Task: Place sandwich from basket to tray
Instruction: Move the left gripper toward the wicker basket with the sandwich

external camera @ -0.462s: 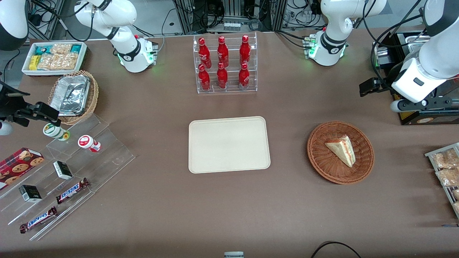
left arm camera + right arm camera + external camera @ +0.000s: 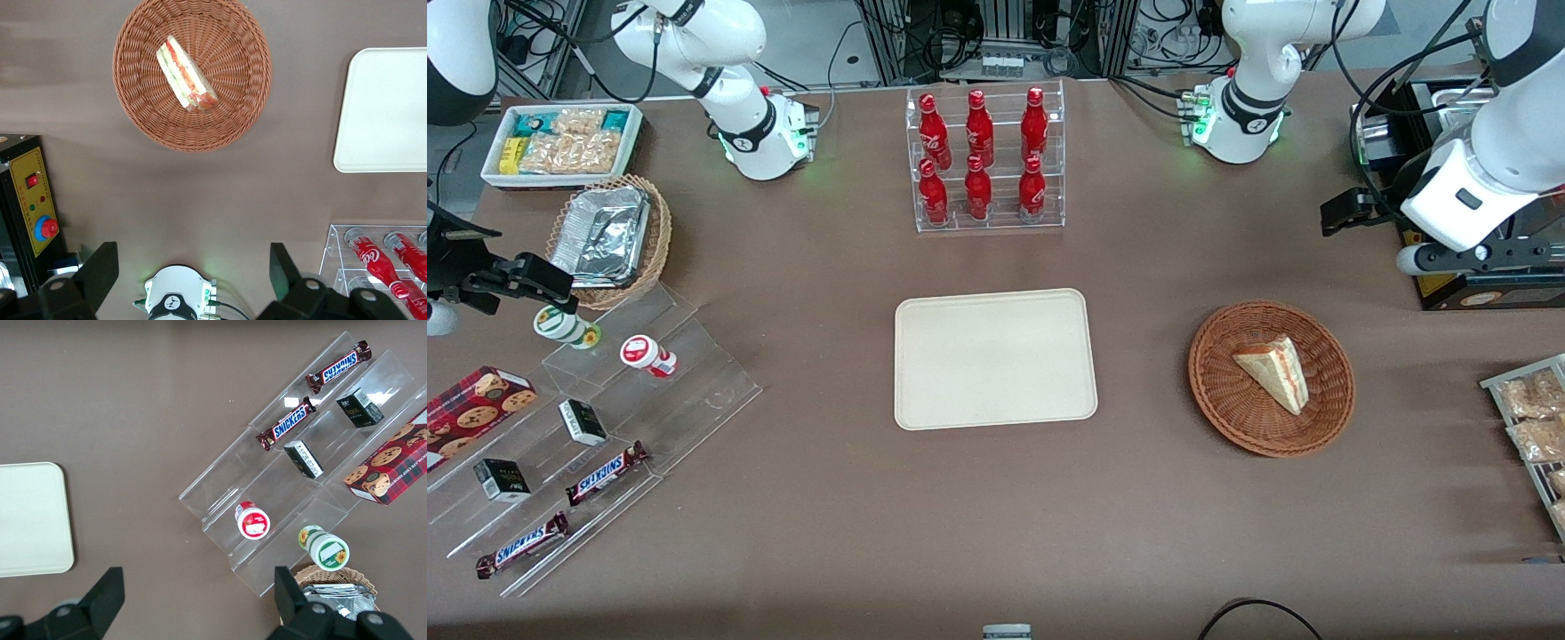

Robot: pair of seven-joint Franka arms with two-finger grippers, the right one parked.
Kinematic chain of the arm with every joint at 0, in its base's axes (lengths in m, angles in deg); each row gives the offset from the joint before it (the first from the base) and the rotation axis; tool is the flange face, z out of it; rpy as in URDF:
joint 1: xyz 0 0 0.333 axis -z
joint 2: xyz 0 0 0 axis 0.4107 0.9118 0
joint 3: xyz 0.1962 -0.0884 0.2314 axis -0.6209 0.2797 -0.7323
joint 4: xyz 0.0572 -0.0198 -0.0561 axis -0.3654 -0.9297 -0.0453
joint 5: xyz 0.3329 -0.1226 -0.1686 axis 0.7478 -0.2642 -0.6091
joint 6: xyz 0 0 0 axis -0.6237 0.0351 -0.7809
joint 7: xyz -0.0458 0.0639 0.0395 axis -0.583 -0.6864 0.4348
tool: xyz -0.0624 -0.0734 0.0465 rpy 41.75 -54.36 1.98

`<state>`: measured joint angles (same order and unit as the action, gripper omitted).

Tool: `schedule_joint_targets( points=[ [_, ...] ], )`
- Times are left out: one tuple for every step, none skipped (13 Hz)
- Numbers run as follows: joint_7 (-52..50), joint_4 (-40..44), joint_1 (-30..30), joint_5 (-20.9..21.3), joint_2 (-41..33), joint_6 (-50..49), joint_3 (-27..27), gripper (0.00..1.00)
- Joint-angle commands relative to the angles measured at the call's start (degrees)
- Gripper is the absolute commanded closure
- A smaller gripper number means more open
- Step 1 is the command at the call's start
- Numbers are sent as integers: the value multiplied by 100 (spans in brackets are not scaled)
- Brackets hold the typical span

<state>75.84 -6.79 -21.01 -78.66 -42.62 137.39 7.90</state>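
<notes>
The sandwich (image 2: pixel 1272 372) lies in the basket (image 2: pixel 1227 404) — the gripper (image 2: pixel 193 277) hangs above, farther from the front camera, jaws spread wide, empty.

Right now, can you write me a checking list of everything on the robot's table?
Surface: brown table, flat and bare between the things.
Job's things: sandwich lies in the round basket; the tray beside it has nothing on it.
Clutter: red bottles in a clear rack, farther from the front camera than the tray; Snickers bars, a cookie box and small cups on clear steps, a foil-filled basket and a snack box toward the parked arm's end.
Grippers: left gripper open, high above the table, apart from the basket, holding nothing.
Cables: black cable at the table's near edge.
Surroundings: yellow control box with red buttons.
</notes>
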Motion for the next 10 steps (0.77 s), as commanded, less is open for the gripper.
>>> schedule_joint_targets(
  points=[
    [85, -549, 54, 15, 5, 505, -40, 0],
    [85, -831, 54, 15, -4, 839, -40, 0],
    [85, -1060, 54, 24, -4, 1094, -40, 0],
    [85, -1271, 54, 24, 5, 1323, -40, 0],
    [94, -1499, 45, 32, -4, 1621, -40, 0],
    [85, -1728, 37, 32, -4, 1929, -40, 0],
    [94, -1930, 36, 32, -4, 2219, -40, 0],
    [94, -2158, 28, 32, -4, 2535, -40, 0],
    [85, -2404, 28, 32, 5, 2930, -40, 0],
    [85, -2668, 28, 32, -4, 3308, -40, 0]
  ],
)
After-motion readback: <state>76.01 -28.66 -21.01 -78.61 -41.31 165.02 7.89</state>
